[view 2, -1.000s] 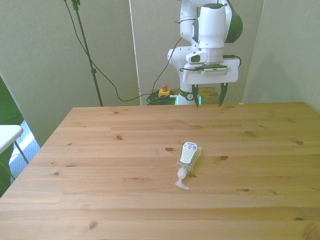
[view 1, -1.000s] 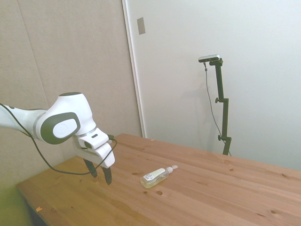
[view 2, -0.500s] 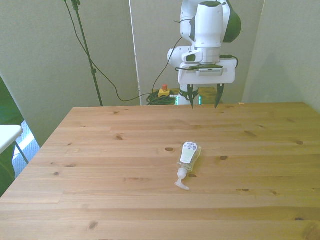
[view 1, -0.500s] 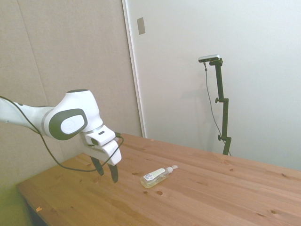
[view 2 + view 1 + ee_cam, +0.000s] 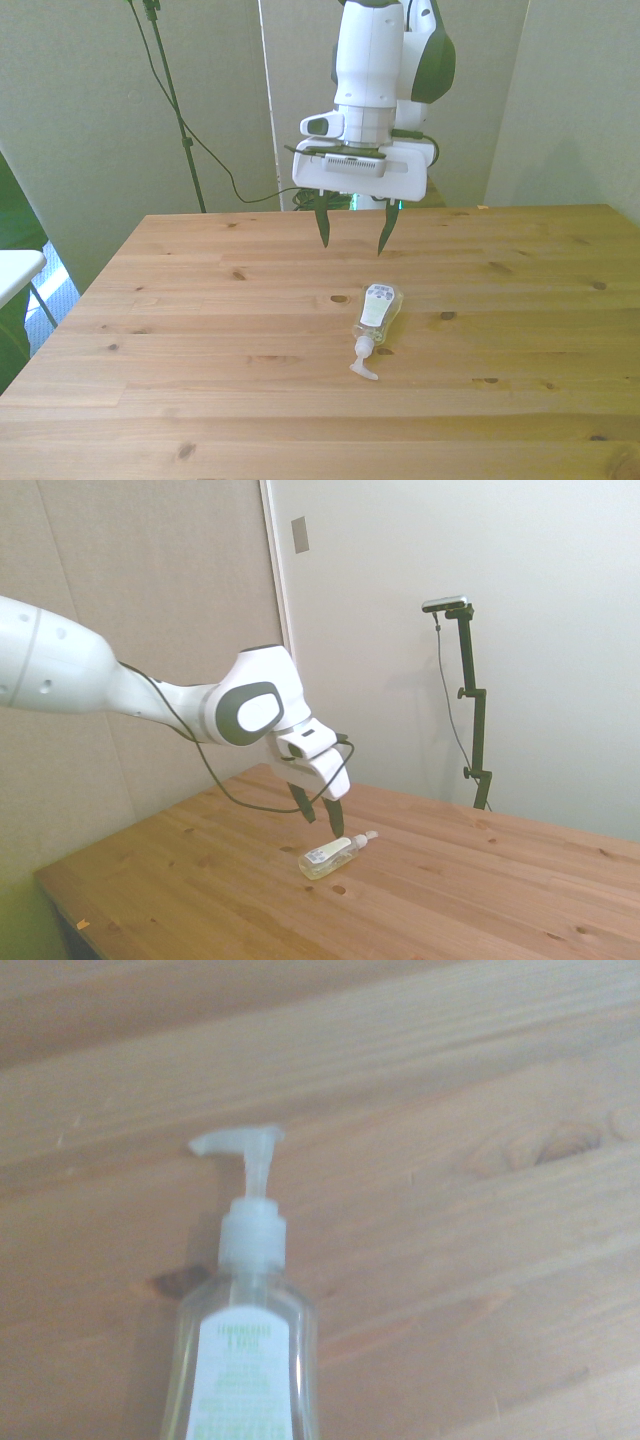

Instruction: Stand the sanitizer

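Note:
The sanitizer lies flat on its side near the middle of the wooden table, a clear slim bottle with pale yellowish liquid and a small white label. Its white pump nozzle points toward the table's near edge in the front view. My gripper hangs open above the table, a short way behind the bottle's base and not touching it. Nothing is between its fingers.
A dark knot marks the wood just beside the bottle's base. Behind the table's far edge, cables and a red-and-yellow stop button lie on a raised surface by the arm's base.
The arm has swung from over the table's far edge toward the table's middle, bringing the open gripper close above and behind the lying sanitizer. The bottle has not moved.

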Controlling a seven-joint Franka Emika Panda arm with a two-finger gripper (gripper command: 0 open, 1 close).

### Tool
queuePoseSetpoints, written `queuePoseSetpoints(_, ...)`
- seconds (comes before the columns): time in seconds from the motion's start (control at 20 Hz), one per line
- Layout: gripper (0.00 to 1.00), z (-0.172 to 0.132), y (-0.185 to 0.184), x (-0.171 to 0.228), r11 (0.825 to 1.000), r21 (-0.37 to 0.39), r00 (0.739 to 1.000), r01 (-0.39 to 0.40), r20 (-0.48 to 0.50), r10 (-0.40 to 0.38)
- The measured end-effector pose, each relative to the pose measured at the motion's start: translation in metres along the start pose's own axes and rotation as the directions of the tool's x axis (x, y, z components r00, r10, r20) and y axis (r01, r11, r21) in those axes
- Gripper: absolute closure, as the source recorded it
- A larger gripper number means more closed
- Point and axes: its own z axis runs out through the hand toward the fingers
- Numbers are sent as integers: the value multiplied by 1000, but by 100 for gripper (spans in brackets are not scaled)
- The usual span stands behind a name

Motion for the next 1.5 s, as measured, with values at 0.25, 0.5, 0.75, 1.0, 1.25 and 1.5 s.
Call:
queuePoseSetpoints(0.25, 0, 26, -46, 20, 1000, 4, 999, -29, -18, 29)
queuePoseSetpoints(0.5, 0, 48, -79, 19, 1000, 6, 999, -28, -21, 28)
queuePoseSetpoints(0.75, 0, 81, -93, 19, 999, -18, 1000, -29, -4, 29)
queuePoseSetpoints(1.0, 0, 106, -98, 22, 999, -36, 999, -38, 10, 39)
queuePoseSetpoints(1.25, 100, 116, -98, 23, 998, -45, 999, -47, 22, 48)
queuePoseSetpoints(1.5, 100, 118, -95, 26, 997, -46, 998, -59, 25, 60)
